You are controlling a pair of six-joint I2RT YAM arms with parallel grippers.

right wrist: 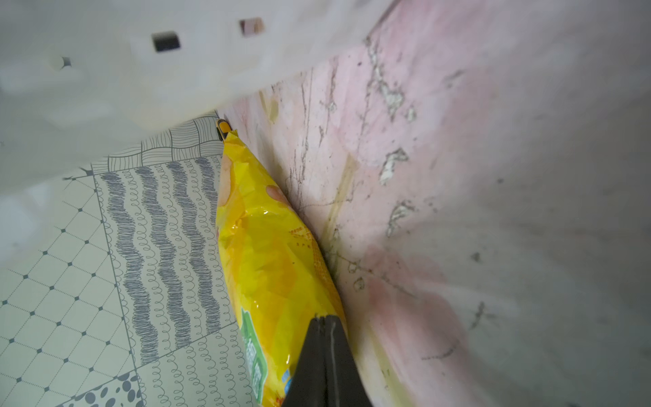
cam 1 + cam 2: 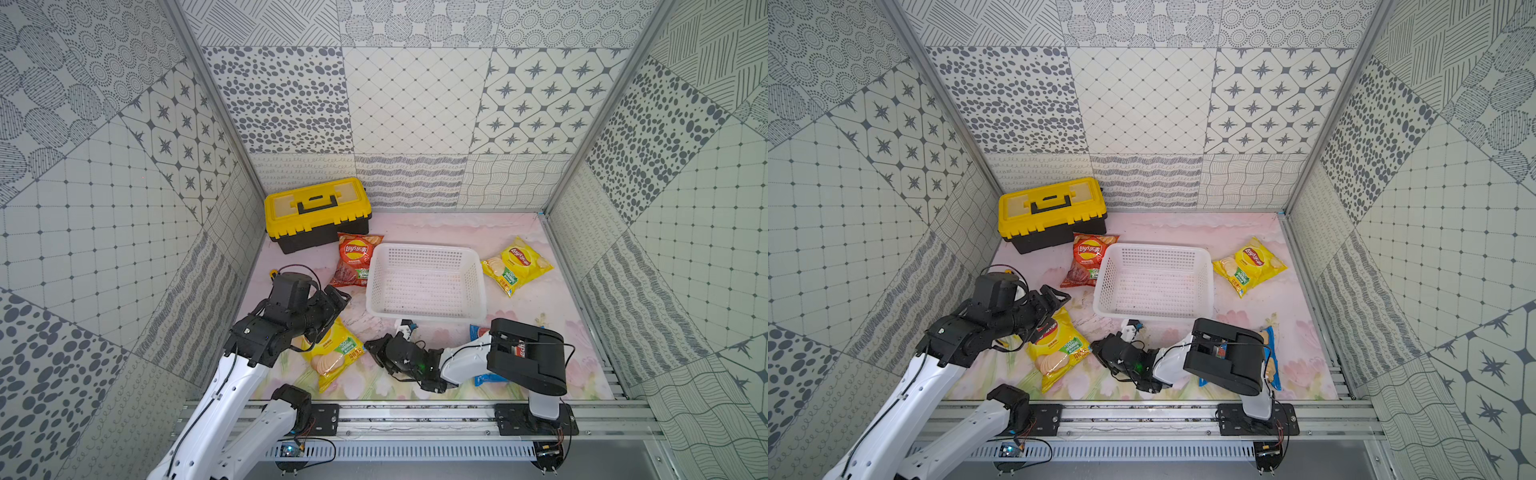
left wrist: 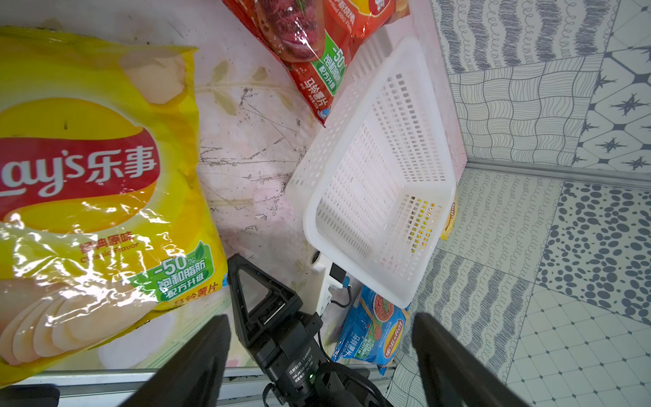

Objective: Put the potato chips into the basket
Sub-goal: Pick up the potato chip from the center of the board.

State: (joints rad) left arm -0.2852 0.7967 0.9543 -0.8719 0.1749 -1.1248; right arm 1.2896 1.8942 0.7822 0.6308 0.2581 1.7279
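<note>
Four chip bags (image 2: 517, 264) ring the empty basket (image 2: 426, 313), toolbox (image 2: 318, 210) at the tabletop's (image 2: 457, 224) far-left corner; left gripper (image 3: 320, 319) gapes empty, right gripper (image 1: 323, 320) closed beside a yellow bag (image 1: 267, 253).

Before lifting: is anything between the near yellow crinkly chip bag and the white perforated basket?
Only the right gripper, shut, at the near yellow crinkly chip bag's basket-side corner; the pink mat before the white perforated plastic basket is bare.
</note>
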